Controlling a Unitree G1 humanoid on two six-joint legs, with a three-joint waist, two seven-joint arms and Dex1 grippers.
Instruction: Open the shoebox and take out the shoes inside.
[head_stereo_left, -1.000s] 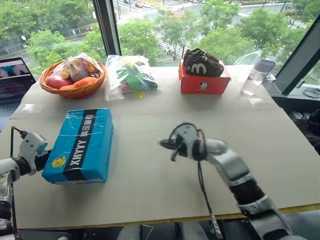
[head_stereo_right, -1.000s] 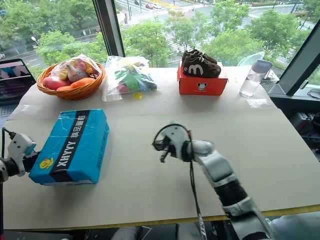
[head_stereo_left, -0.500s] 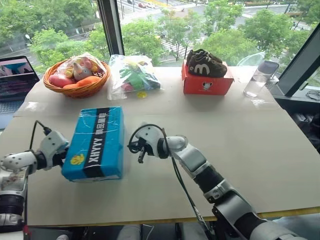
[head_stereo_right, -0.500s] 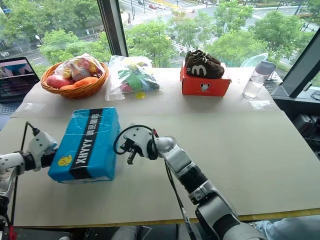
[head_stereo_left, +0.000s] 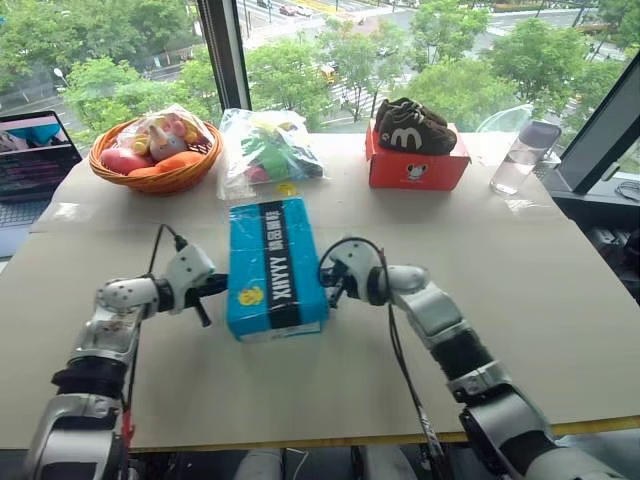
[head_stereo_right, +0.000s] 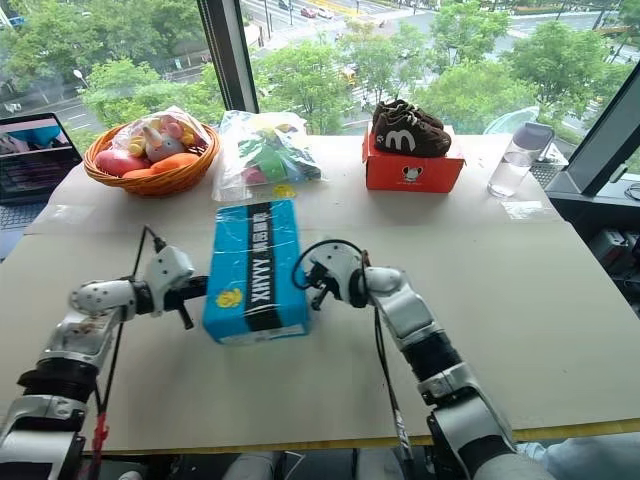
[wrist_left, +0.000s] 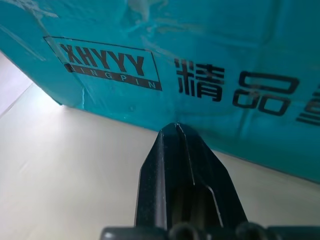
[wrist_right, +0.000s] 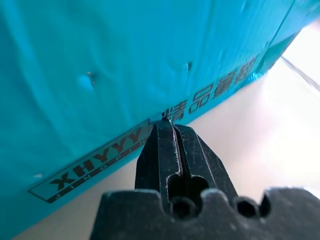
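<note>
Closed shoebox (head_stereo_left: 272, 266) mid-table, lid down, bare table (head_stereo_left: 520, 300) toward 3 and 6 o'clock, left gripper (head_stereo_left: 212, 287) pressed together against its 9 o'clock side, right gripper (head_stereo_left: 330, 283) likewise at 3 o'clock, both empty

A pale table (head_stereo_left: 520, 300) carries a closed blue shoebox (head_stereo_left: 273, 266). Beyond the shoebox lies a plastic bag (head_stereo_left: 268, 150), a fruit basket (head_stereo_left: 155, 155) to its left, a red box (head_stereo_left: 415, 168) and glass (head_stereo_left: 515, 160) to its right.
</note>
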